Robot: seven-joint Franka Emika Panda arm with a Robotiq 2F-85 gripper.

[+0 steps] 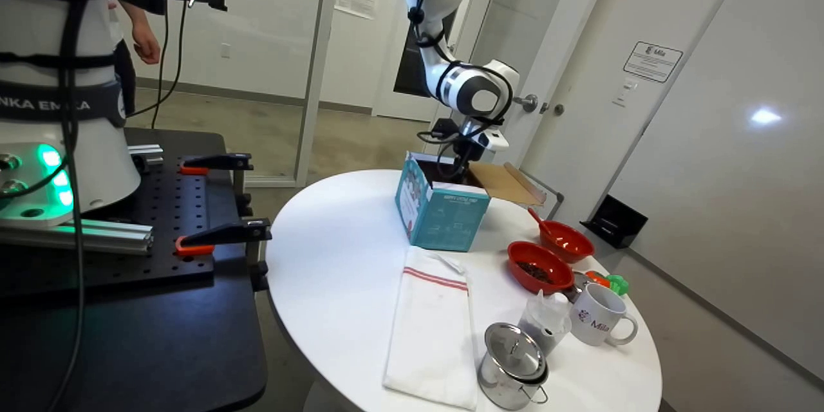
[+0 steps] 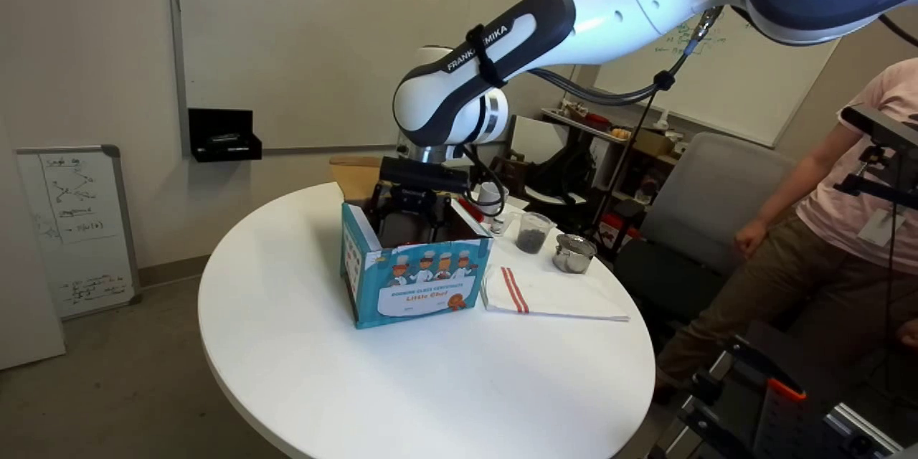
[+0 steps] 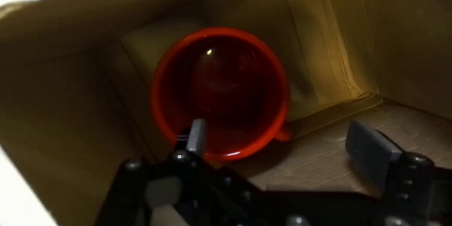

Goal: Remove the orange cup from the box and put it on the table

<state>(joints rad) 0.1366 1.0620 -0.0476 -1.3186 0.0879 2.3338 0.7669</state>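
Nearest in an exterior view, a white Franka arm [image 2: 631, 7] hangs above the smooth, round counter [image 2: 430, 387] and a teal cardboard box [image 2: 423, 280]. Inside the box, the empty hand [image 3: 277, 134] gapes wide near a glossy, round red-orange cup [image 3: 222, 88], probably light, stiff and slippery, best pinched by its rim.

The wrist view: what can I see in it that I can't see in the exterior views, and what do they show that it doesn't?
Only the wrist view shows the shiny inside and full round rim of the orange cup, down in the box.

Only the exterior views show the robot arm, the white mug and the metal pot; both have all three.

Shared by all: the teal box itself, and the gripper at its opening, which the wrist view shows open.
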